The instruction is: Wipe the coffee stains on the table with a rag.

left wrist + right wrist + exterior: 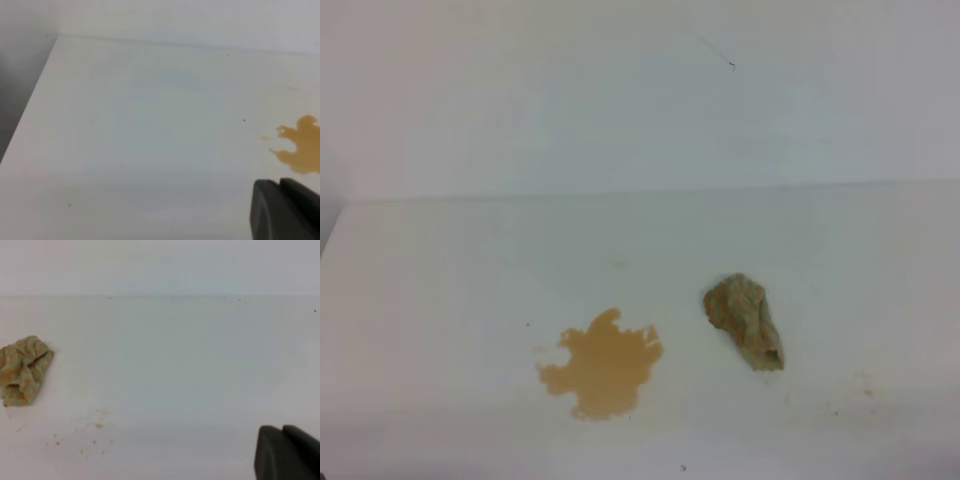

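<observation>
rag [745,321] lies on table [440,300], just right of stains [602,371], apart, long axis front-to-back | right gripper [286,452] judged nearer, rag to its left, jaws together, empty | left gripper [285,210]: cannot be told

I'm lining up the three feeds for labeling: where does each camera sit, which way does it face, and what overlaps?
Exterior high: above the front of the table, looking down and toward the back wall at the coffee stains and the rag; no part of the robot shows.
Left wrist: low on the left arm, facing the table's left part; the left tool fills the bottom right corner; shares the stains with the high view.
Right wrist: low on the right arm, facing the wall; the right tool is at bottom right; shares the rag.
</observation>
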{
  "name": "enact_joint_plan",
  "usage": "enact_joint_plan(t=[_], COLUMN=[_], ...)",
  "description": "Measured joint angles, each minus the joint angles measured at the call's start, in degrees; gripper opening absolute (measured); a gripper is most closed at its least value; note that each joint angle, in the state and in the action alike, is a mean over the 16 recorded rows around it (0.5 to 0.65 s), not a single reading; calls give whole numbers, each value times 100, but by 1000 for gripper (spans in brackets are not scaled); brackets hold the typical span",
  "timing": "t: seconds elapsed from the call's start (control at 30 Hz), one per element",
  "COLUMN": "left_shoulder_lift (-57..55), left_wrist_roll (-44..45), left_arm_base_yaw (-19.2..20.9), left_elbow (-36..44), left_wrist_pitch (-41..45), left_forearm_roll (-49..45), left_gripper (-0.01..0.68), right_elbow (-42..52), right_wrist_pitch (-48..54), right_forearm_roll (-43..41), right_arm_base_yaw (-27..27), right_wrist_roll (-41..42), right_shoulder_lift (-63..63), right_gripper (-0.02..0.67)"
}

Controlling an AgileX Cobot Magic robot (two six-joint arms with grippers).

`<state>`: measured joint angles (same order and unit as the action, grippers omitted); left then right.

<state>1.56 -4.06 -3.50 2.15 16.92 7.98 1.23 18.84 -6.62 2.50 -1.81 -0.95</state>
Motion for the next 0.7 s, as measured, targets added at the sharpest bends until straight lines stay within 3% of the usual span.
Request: enact_joint_plan(t=[0.7], left_shoulder_lift=[0], left_wrist_roll=[0], left_arm_base_yaw=[0], left_elbow=[0], left_wrist_pitch=[0], left_forearm_roll=[0], left_gripper=[1], right_elbow=[66], right_wrist_pitch=[-38], right_forearm_roll=[0], right_arm_base_yaw=[-1], right_wrist_roll=[2], right_shoulder_lift=[-53], right_gripper=[-3])
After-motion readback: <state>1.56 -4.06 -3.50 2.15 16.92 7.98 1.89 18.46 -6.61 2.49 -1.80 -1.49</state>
